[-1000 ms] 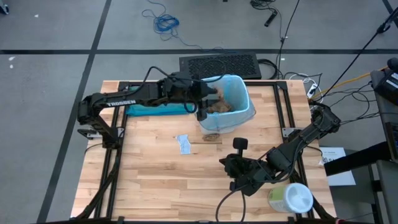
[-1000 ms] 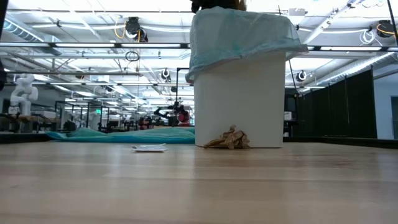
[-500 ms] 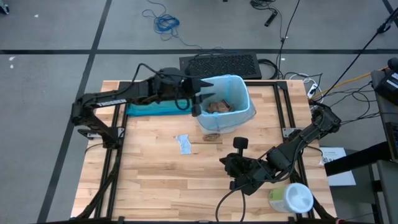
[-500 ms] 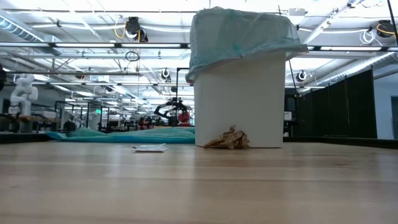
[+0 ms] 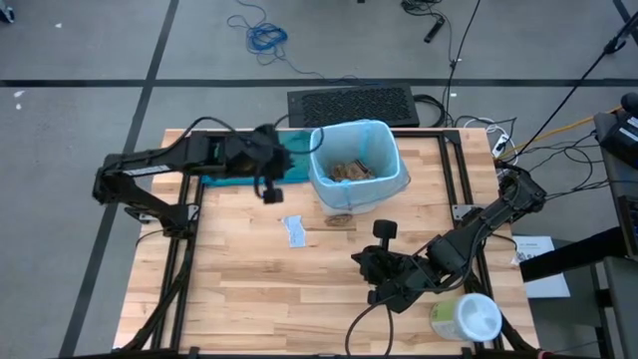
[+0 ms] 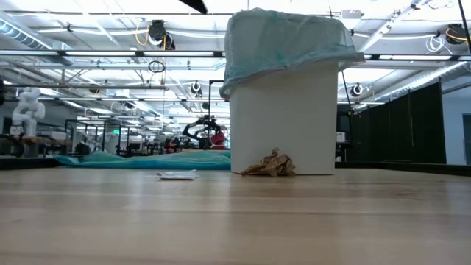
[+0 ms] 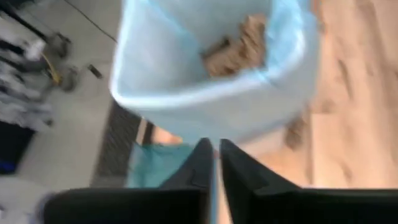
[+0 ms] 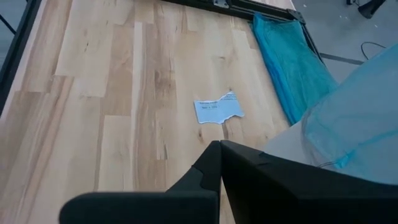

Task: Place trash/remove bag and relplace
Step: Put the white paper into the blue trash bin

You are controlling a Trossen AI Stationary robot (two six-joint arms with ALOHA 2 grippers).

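The white bin (image 6: 283, 125), lined with the light-blue bag (image 5: 371, 140), stands on the table at the far middle. Brown paper wads (image 5: 347, 171) lie inside it. One more brown wad (image 5: 339, 218) lies on the table against the bin's near side, and a white paper scrap (image 5: 294, 231) lies a little to the left of it. My left gripper (image 5: 270, 190) hovers shut to the left of the bin, clear of the bag's rim (image 7: 205, 106), with nothing in it. My right gripper (image 5: 385, 231) rests shut near the table's middle, on the bin's near side.
A darker teal bag (image 5: 239, 170) lies flat along the far left of the table. A white-and-green wipes tub (image 5: 467, 317) stands at the near right corner. Bare wood lies open at the near left.
My left gripper has drawn back from over the bin's left rim toward the table's left edge and has shut its fingers. The bin, the bag and the trash on the table have stayed where they were.
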